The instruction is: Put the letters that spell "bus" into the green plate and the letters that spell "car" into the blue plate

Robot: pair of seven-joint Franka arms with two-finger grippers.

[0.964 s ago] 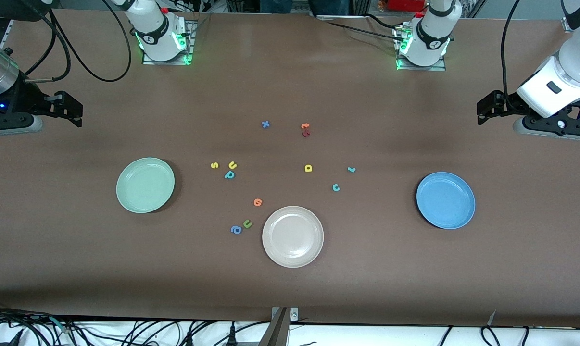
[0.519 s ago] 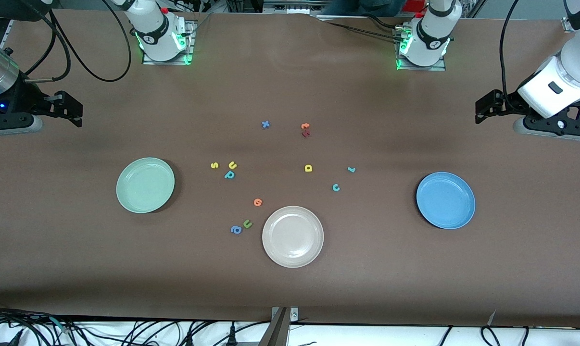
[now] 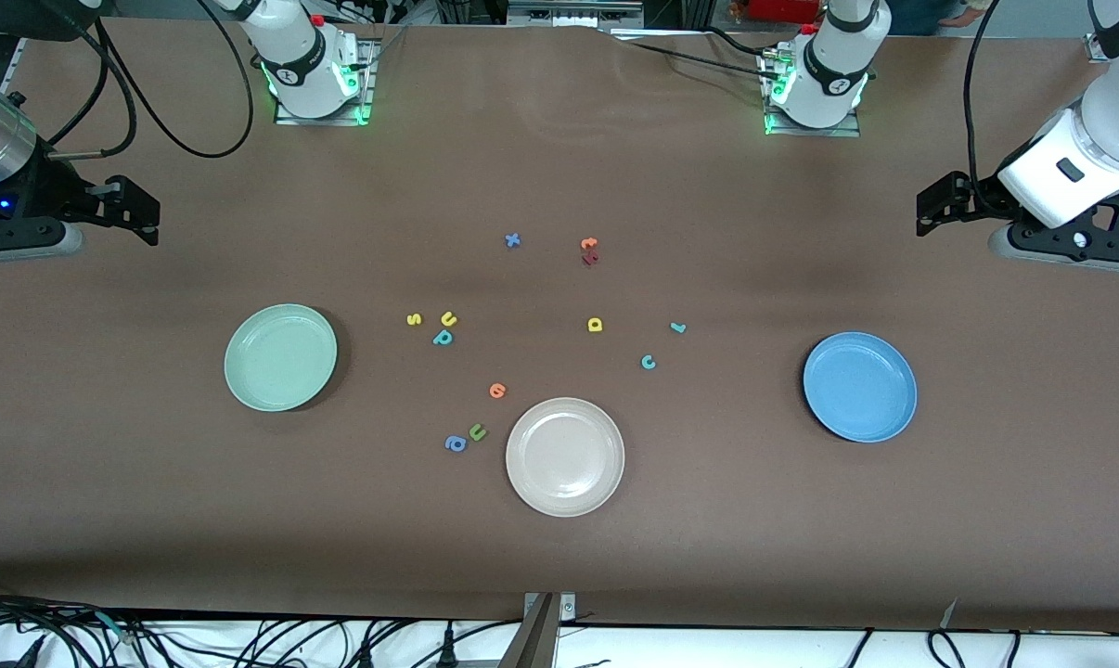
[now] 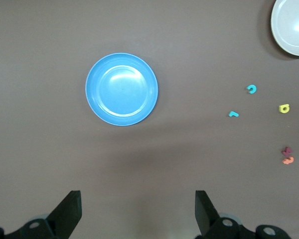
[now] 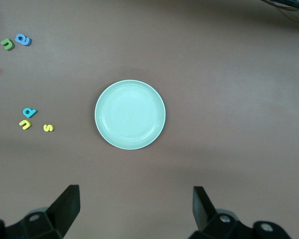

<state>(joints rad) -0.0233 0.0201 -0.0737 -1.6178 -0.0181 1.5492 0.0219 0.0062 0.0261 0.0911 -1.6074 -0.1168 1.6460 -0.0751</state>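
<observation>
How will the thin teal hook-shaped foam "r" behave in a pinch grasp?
The thin teal hook-shaped foam "r" lies flat on the brown table, so it likely won't roll. It looks tiny and thin, probably very light and easily nudged aside. Its low profile may leave fingertips little to pinch.

Bare table surrounds the green plate point(image 3: 280, 357) and blue plate point(image 3: 860, 387).

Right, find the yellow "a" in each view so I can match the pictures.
Front view: the yellow "a" lies on the table near the middle, farther from the camera than the beige plate.
Left wrist view: it sits at the picture's edge, beside the teal "c".
Right wrist view: not in it.
Shared landmark: the teal "c" beside the yellow "a" in both views that show it.
</observation>
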